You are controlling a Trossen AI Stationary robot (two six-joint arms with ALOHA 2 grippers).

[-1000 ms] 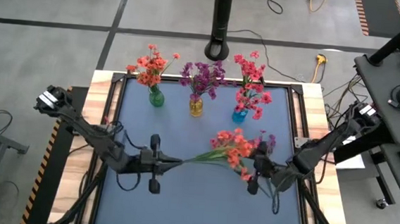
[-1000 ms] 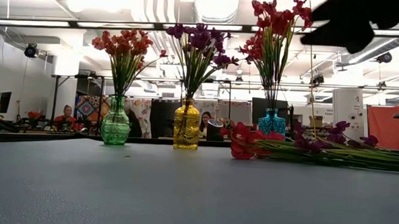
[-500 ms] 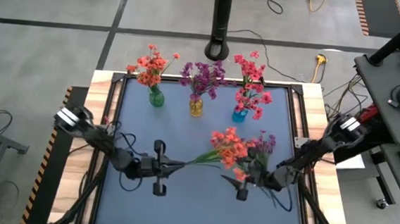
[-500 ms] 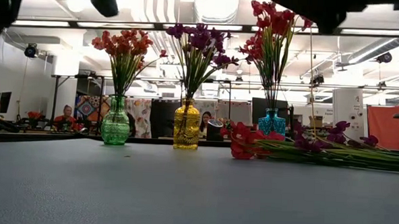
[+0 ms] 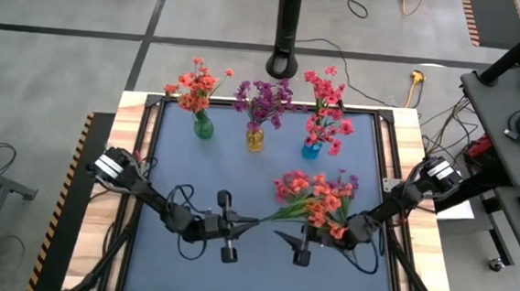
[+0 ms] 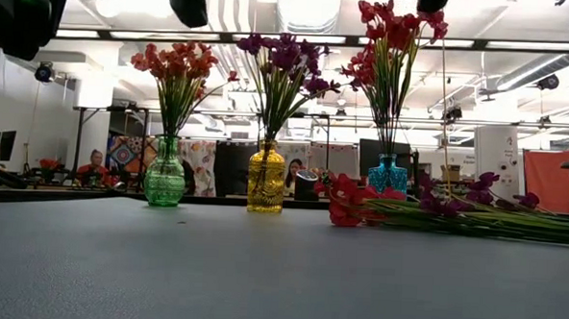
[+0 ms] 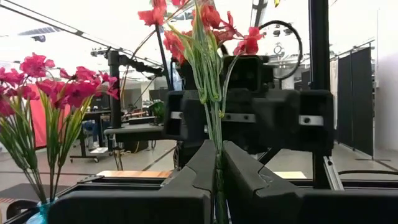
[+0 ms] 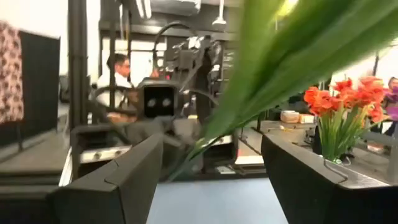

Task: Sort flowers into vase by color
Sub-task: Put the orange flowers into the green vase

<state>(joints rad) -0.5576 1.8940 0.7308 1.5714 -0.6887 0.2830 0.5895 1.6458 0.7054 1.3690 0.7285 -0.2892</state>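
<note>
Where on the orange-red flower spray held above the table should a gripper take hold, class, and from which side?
Grip the thin green stem, not the blossoms. It lies level, pointing at the left arm, so come along it from that end, fingers either side, as the left gripper does. The right gripper stands open nearby.
</note>
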